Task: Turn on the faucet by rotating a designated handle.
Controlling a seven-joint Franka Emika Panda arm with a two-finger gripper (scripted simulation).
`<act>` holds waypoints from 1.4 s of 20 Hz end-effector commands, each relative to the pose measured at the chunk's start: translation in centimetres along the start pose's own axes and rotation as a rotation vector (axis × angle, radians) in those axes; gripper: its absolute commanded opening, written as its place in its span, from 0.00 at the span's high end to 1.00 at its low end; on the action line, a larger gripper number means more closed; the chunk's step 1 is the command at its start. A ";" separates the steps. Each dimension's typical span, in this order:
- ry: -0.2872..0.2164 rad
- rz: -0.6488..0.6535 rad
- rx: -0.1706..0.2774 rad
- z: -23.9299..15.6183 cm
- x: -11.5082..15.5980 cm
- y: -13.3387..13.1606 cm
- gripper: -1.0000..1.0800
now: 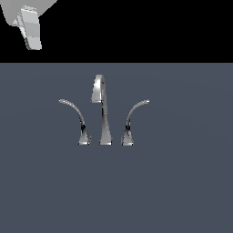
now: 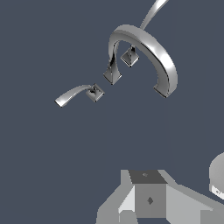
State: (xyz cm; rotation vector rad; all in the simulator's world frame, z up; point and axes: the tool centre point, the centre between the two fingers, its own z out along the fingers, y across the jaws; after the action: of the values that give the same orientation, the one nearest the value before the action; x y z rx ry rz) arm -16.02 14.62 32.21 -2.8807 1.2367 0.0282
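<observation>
From the exterior camera, the faucet (image 1: 105, 113) stands a little above the middle of the frame on a flat grey-blue surface (image 1: 182, 182). Its tall hooked spout (image 1: 102, 107) is in the centre, with a thin curved lever on either side, all three on flared bases set close in a row. The handle to be turned (image 1: 76, 119) is the lever on the exterior view's left; its tip arcs up and away toward the left edge, and its base shows a dark reflection. The other lever (image 1: 132, 120) mirrors it toward the right. The gripper (image 1: 31, 34) hangs in the upper left corner of the frame against the black background, well apart from the faucet and touching nothing. Only pale grey blocks show there, so I cannot tell whether the jaws are open or closed.

From the wrist camera, the spout (image 2: 144, 48) arches across the upper middle of the picture, the handle (image 2: 76, 94) lies alone at left of centre, and the other lever (image 2: 146, 19) runs off the upper edge. Grey gripper parts (image 2: 146, 199) fill the lower edge, holding nothing; the jaws' state is unclear here too.
</observation>
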 end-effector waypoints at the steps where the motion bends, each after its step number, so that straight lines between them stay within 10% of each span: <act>1: 0.000 0.052 0.002 1.0 0.2 -1.1 1.00; 28: 0.009 0.543 0.010 10.6 6.1 -10.7 1.00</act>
State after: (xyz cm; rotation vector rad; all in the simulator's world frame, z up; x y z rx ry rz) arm -4.86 17.75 22.07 -2.4710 1.9280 0.0131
